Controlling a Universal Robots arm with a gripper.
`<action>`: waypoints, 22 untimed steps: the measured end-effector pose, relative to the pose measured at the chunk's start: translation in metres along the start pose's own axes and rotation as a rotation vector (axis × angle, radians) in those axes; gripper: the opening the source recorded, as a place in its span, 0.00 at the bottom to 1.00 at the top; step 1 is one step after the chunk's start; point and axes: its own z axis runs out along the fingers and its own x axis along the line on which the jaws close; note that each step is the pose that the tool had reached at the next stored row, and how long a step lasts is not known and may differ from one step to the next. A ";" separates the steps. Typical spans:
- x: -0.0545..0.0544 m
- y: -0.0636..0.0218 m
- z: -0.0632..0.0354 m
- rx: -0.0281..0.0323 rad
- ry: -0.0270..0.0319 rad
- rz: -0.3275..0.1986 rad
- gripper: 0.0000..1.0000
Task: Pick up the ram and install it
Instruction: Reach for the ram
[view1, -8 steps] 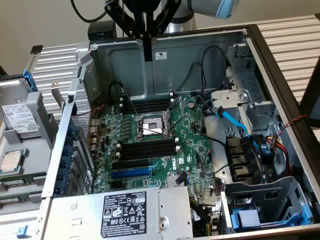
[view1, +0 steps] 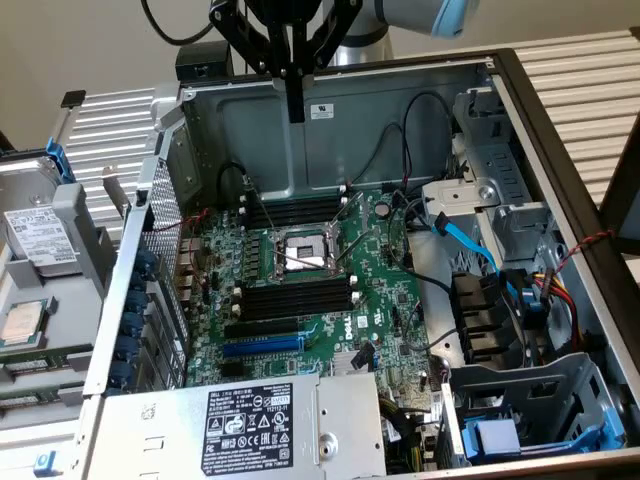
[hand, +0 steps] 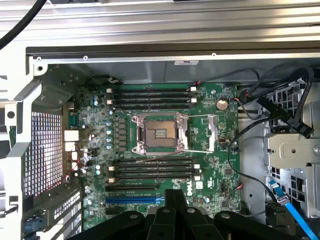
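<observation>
Hovering claw (view1: 295, 112) pinched closed above motherboard (view1: 385, 290), arm (view1: 400, 12) cropped overhead

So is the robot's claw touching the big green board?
No, the gripper hangs high up in front of the case's grey back wall, clear of the green motherboard.

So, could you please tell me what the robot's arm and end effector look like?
The end effector is matte black, with angled linkage bars narrowing to a slim straight tip. The arm above is silver-grey with a light blue joint cap, and a black cable loops beside it.
</observation>
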 end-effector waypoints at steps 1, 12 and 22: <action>0.000 0.0000 0.0000 0.0000 0.0000 0.000 0.11; 0.004 0.0036 -0.0006 0.0054 -0.0004 0.000 0.11; 0.040 0.0010 -0.0014 0.0055 -0.0003 0.000 0.11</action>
